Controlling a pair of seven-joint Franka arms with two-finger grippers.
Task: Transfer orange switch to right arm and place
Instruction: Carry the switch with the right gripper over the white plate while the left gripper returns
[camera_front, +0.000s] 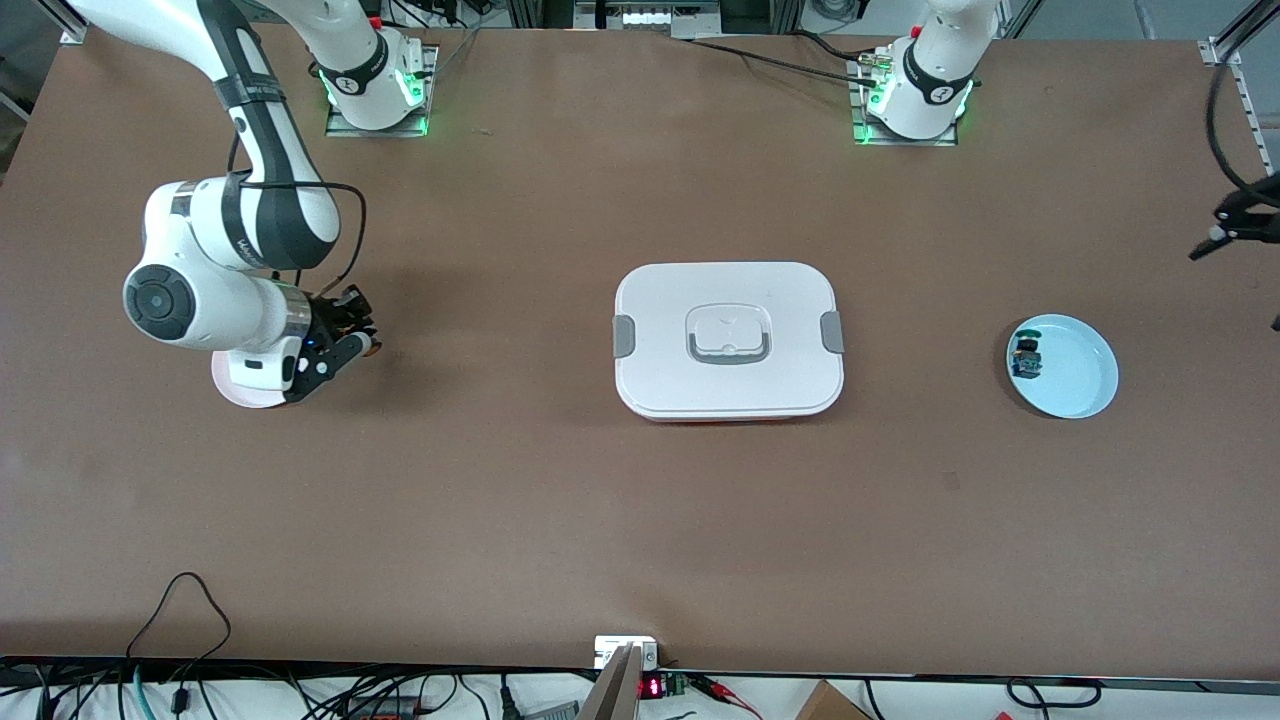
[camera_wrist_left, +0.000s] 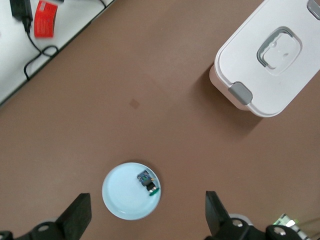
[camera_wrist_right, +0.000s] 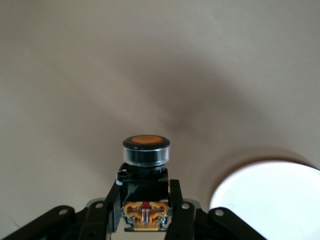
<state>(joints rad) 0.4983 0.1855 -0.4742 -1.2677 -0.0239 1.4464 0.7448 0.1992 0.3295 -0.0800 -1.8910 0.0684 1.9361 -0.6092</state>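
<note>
The orange switch, with a black collar and a tan-orange body, sits between the fingers of my right gripper, which is shut on it with the cap pointing outward. In the front view the right gripper hangs low at the right arm's end of the table, just beside a pale plate, and the switch's tip pokes out. My left gripper is open and empty, high over a light blue plate.
A green-capped switch with a blue body lies in the blue plate at the left arm's end. A white lidded box with grey latches stands mid-table. The pale plate lies close beside the held switch.
</note>
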